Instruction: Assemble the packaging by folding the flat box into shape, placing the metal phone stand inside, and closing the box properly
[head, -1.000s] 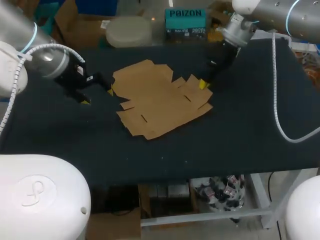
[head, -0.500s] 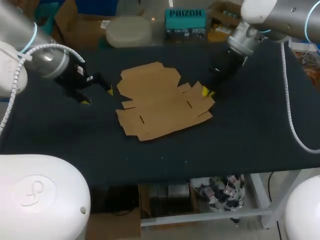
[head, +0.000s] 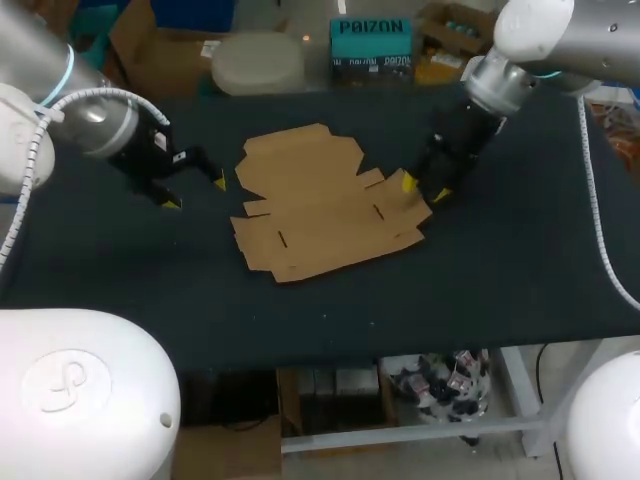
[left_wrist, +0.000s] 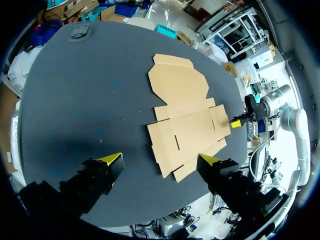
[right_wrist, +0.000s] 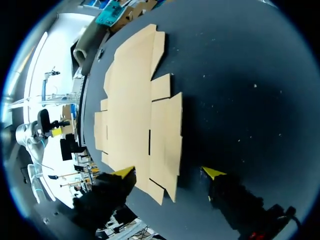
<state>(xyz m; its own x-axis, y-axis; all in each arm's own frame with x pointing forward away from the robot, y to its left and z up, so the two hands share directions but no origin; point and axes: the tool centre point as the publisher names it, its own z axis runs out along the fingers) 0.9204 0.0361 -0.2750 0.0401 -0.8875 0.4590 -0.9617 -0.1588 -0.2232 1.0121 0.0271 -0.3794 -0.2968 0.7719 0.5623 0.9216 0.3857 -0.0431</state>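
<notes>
Centrally on dark table (head: 500, 270), flat box (head: 322, 205).

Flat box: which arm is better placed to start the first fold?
Likely the right: right gripper sits open over the edge of the flat box; left gripper is open too, but apart from it.

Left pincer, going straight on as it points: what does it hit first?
Likely the flat cardboard box lying ahead of the left pincer, though the table may come first; depth is unclear.

Flat box (right_wrist: 135, 100) corner hidden behind right end effector (right_wrist: 168, 172) finger
</notes>
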